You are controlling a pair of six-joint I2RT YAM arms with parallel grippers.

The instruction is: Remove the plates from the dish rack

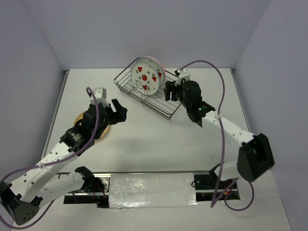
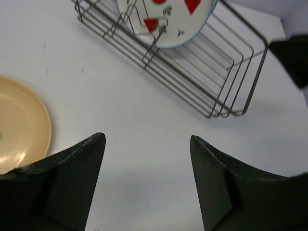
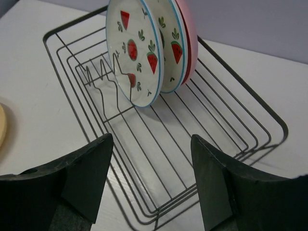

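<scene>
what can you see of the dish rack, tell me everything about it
The dish rack is a shallow rectangular basket of thin dark metal wire, with a floor of parallel wires, a low rim and a wavy wire divider inside. It sits flat on the white table, towards the far side and turned at an angle. Three plates stand on edge at its divider end: two white with red fruit prints, one pink behind. The rest of its floor is bare.

Thin dark metal wire dish rack (image 3: pixel 192 144), 3 glossy smooth plates (image 3: pixel 134 53), matt white table (image 3: pixel 29 48)
</scene>
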